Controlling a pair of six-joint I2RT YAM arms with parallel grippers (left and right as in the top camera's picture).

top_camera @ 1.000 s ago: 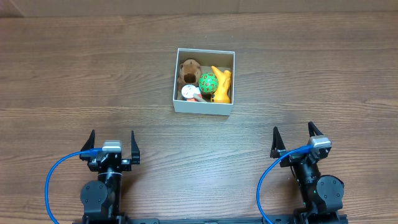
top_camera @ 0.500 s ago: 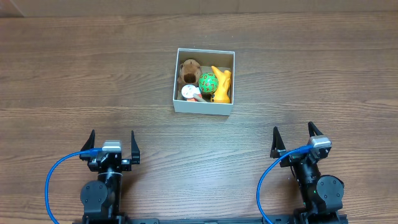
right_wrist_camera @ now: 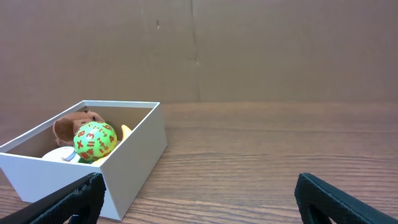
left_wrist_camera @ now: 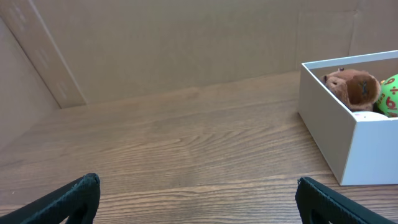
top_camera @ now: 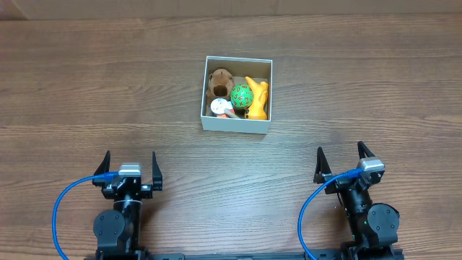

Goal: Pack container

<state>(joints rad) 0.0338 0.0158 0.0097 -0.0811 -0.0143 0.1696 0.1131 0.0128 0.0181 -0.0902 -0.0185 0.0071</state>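
Comparing with the views from half a second and a second ago, nothing has shifted: both arms sit where they were and the container [top_camera: 237,124] keeps its place. It rests on the wooden surface [top_camera: 86,87] midway between the left and right edges, nearer the far edge than the near one, well apart from both arms. Inside lie a brown plush toy [top_camera: 219,81] in the box's far left corner, a green ball [top_camera: 241,96] with red marks in the middle, a yellow toy [top_camera: 257,97] along the right wall, and a white and red piece [top_camera: 220,108] at the near left. The left pincer [top_camera: 130,160] is by the near edge toward the left corner, its fingers spread wide and holding nothing. The right pincer [top_camera: 340,153], by the near edge toward the right corner, is likewise spread and empty. A cardboard wall [left_wrist_camera: 186,43] rises past the far edge. From the left wrist the box is cut off at the frame's side and the ball is only half seen. The white piece is too small to identify.
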